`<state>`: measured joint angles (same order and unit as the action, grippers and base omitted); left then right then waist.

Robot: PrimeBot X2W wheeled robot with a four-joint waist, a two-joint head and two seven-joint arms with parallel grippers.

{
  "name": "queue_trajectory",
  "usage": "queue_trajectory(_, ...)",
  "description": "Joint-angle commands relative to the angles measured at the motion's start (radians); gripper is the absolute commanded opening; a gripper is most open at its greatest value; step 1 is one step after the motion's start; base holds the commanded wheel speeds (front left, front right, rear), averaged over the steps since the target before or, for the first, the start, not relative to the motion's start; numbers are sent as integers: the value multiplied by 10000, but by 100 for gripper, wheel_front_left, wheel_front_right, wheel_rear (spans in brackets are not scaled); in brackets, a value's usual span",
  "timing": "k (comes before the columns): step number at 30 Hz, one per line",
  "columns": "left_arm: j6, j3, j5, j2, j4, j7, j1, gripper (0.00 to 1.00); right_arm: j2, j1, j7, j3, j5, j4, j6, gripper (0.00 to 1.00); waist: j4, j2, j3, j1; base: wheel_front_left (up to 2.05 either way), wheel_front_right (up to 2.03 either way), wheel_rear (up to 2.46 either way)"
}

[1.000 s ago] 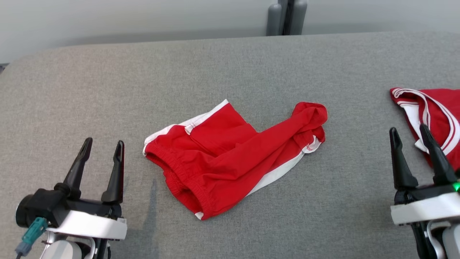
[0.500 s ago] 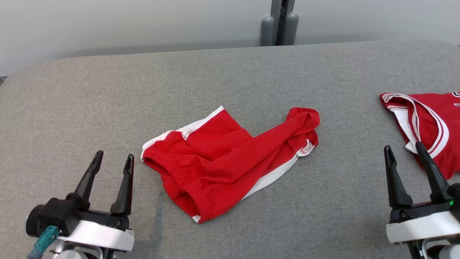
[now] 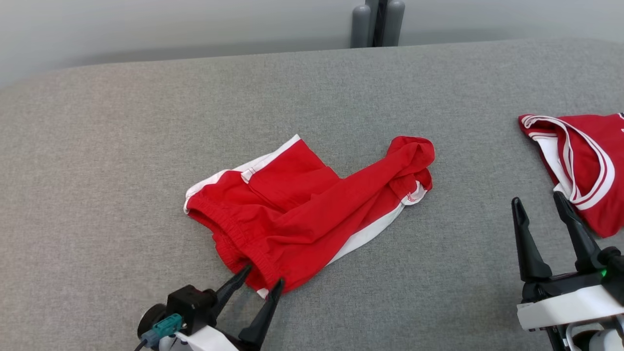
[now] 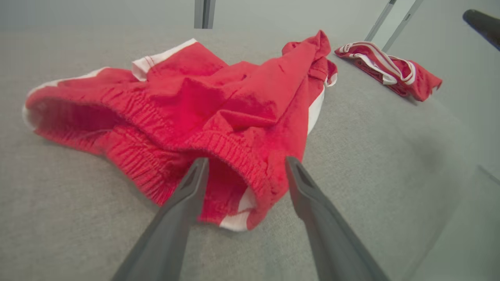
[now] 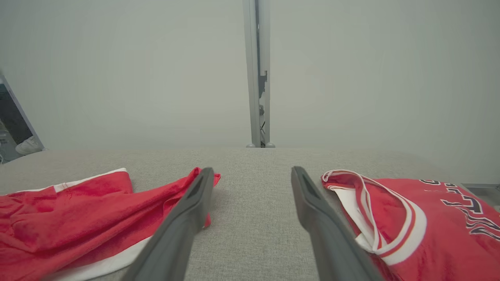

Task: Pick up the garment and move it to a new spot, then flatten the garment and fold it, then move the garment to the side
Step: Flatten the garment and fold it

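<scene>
Bearing shorts: grey tbl, pale wall

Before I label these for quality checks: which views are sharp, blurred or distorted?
Head view: even light, red shorts sharp, hardly any shadow. Left wrist view: wide-angle stretch, left end effector soft near the bottom edge. Right wrist view: hazy, low contrast across the jersey.

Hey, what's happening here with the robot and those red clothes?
A two-armed robot seems about to pick up the crumpled red shorts lying on the grey padded table. Its left gripper is open, fingers either side of the waistband's near corner, not yet closed on it. The right gripper is open and empty, near a red jersey.
</scene>
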<state>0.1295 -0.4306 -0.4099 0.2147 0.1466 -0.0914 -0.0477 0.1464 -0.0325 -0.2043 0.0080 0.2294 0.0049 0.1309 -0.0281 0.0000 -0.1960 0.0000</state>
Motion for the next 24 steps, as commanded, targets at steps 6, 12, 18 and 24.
queue_trajectory(6, 12, -465, -1032, 411, 614, 177, -413, 100, -30, -252, -147, 116, -201, 50, -3, 100, 119, 0, -336, 0, 0, 0, 0)
queue_trajectory(12, 13, -1671, -1987, 1066, -76, 157, -974, 0, -117, -336, -224, 53, -148, 173, -3, 100, 126, 0, -457, 0, 0, 0, 0)
queue_trajectory(18, 14, -2105, -2418, 2347, -2263, 49, -804, 0, -109, -214, -288, -155, -153, 204, -3, 100, -141, 0, -553, 0, 0, 0, 0)
queue_trajectory(24, -234, -1225, -2937, 3063, -3208, 116, -872, 0, -112, -453, -277, -187, -116, 177, -3, 100, -265, 0, -786, 0, 0, 0, 0)
